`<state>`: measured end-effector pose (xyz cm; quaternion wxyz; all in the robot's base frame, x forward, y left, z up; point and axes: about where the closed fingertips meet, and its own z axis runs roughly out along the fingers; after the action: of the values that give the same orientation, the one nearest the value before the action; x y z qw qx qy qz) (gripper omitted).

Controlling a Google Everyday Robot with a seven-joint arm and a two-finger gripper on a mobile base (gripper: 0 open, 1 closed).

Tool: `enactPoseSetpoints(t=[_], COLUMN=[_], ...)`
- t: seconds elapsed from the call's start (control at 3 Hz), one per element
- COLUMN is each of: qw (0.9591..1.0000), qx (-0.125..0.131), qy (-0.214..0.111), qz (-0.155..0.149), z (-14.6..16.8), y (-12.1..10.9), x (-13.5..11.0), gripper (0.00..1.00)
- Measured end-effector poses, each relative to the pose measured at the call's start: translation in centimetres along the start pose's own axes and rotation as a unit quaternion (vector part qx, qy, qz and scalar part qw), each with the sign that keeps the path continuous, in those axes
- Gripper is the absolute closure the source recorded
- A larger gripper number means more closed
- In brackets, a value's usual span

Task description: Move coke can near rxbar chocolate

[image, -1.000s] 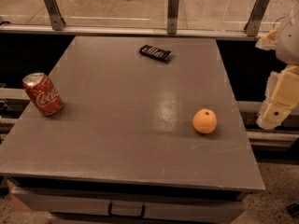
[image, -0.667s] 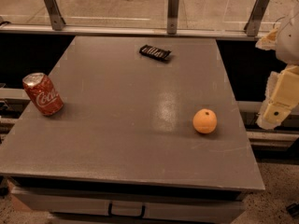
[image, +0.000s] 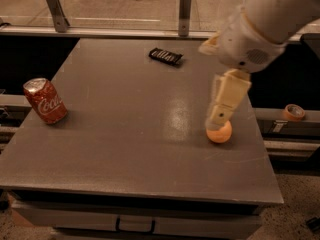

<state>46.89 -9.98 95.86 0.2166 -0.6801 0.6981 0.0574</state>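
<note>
The coke can is red with white script and a silver top. It stands upright near the left edge of the grey table. The rxbar chocolate is a flat black bar lying at the far middle of the table. My gripper hangs from the cream arm at the right side of the table, pointing down, just above and partly in front of an orange fruit. It is far to the right of the can and nearer the front than the bar. It holds nothing that I can see.
A round orange fruit lies on the right part of the table under the gripper. A tape roll rests on a ledge right of the table. A rail with metal posts runs behind the table. A drawer handle sits below the front edge.
The arm has swung in from the right edge of the view to over the table's right side, above the orange. The view has not shifted. The can, bar and orange have not moved on the table.
</note>
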Motion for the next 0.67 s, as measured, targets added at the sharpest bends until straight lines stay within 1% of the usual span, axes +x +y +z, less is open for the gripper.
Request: enactPoseSetpoints(t=[0.33,0.67], qw=[0.9934,0.9791], qx=[-0.035,-0.067], qy=[-0.085,-0.156], qz=[-0.069,-0.112], z=[3.9,6.2], y=[0.5,2.9], x=[-9.4,-18.9], gripper=[0.00,0.00])
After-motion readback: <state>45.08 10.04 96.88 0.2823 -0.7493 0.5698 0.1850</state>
